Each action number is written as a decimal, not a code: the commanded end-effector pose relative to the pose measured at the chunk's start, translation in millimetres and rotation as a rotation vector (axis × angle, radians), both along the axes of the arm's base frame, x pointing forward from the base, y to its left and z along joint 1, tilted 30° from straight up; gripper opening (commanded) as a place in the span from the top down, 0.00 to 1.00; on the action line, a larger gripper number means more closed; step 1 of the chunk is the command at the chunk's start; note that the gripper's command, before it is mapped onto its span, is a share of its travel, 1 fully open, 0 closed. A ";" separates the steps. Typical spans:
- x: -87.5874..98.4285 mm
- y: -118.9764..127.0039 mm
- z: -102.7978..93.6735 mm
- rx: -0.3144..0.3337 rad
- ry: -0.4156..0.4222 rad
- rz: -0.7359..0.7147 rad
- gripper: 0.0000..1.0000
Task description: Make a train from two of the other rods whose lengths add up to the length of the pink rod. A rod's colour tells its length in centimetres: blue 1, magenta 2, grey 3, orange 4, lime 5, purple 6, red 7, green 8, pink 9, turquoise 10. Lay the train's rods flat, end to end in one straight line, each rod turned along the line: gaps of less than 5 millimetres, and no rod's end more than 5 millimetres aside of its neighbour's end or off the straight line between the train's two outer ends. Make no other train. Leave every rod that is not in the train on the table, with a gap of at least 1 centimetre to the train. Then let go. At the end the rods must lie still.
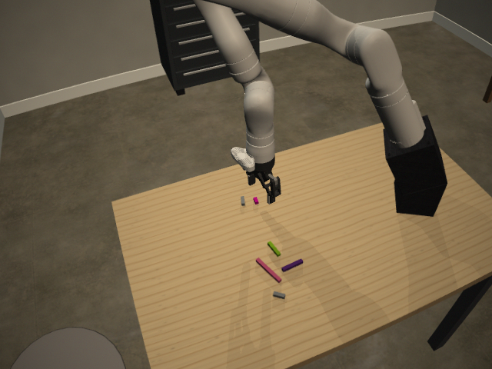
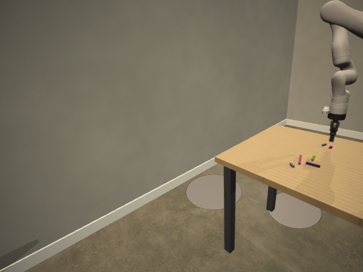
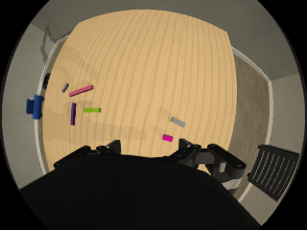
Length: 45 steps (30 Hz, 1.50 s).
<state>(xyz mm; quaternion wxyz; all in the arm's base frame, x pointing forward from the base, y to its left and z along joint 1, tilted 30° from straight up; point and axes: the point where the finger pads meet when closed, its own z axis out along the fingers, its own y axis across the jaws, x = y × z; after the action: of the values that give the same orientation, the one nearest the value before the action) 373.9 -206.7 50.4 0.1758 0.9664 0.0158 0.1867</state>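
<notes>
End effector point(image 1: 261, 192) point(image 2: 331, 139) point(image 3: 149, 146) spread apart, right of centre in exterior view; could jostle magenta rod point(image 1: 255, 200) point(image 2: 330, 147) point(image 3: 167, 138) if lowered carelessly.

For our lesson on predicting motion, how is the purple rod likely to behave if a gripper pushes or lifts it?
The purple rod looks straight and hard-edged, so it would probably stay stiff when lifted. Its flat-looking sides suggest sliding rather than rolling. Being long and thin, it may swivel if pushed near one end.
</notes>
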 end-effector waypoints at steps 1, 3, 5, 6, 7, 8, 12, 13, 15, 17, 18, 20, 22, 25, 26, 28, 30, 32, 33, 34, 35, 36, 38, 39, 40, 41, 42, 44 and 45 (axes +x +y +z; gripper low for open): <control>9.5 30.9 -10.7 -0.044 0.054 0.110 0.00; 13.7 48.4 -15.8 -0.078 0.085 0.189 0.00; 16.2 61.6 -19.4 -0.105 0.108 0.250 0.00; 17.4 68.4 -21.2 -0.119 0.120 0.282 0.00; 18.4 75.3 -23.0 -0.134 0.132 0.314 0.00; 19.3 82.1 -24.7 -0.150 0.143 0.346 0.00; 21.2 101.6 -29.2 -0.198 0.177 0.441 0.00; 21.4 104.4 -29.8 -0.205 0.182 0.454 0.00; 22.4 106.4 -29.0 -0.210 0.182 0.463 0.00; 23.1 107.7 -28.3 -0.214 0.181 0.469 0.00; 23.1 108.4 -28.5 -0.216 0.183 0.473 0.00; 23.1 108.7 -28.5 -0.216 0.183 0.474 0.00; 23.1 108.7 -28.5 -0.216 0.183 0.474 0.00; 23.1 108.7 -28.5 -0.216 0.183 0.474 0.00; 23.1 108.7 -28.5 -0.216 0.183 0.474 0.00; 23.1 108.7 -28.5 -0.216 0.183 0.474 0.00; 23.1 108.7 -28.5 -0.216 0.183 0.474 0.00; 23.1 108.7 -28.5 -0.216 0.183 0.474 0.00; 23.1 108.7 -28.5 -0.216 0.183 0.474 0.00; 23.1 108.7 -28.5 -0.216 0.183 0.474 0.00; 23.1 108.7 -28.5 -0.216 0.183 0.474 0.00; 23.1 108.7 -28.5 -0.216 0.183 0.474 0.00; 23.1 108.7 -28.5 -0.216 0.183 0.474 0.00; 23.1 108.7 -28.5 -0.216 0.183 0.474 0.00; 23.1 108.7 -28.5 -0.216 0.183 0.474 0.00; 23.1 108.7 -28.5 -0.216 0.183 0.474 0.00; 23.1 108.7 -28.5 -0.216 0.183 0.474 0.00; 23.1 108.7 -28.5 -0.216 0.183 0.474 0.00; 23.1 108.7 -28.5 -0.216 0.183 0.474 0.00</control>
<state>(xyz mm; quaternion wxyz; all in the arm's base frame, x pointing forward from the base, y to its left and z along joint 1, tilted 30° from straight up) 396.7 -98.4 22.7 0.2271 0.9241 0.2768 0.1333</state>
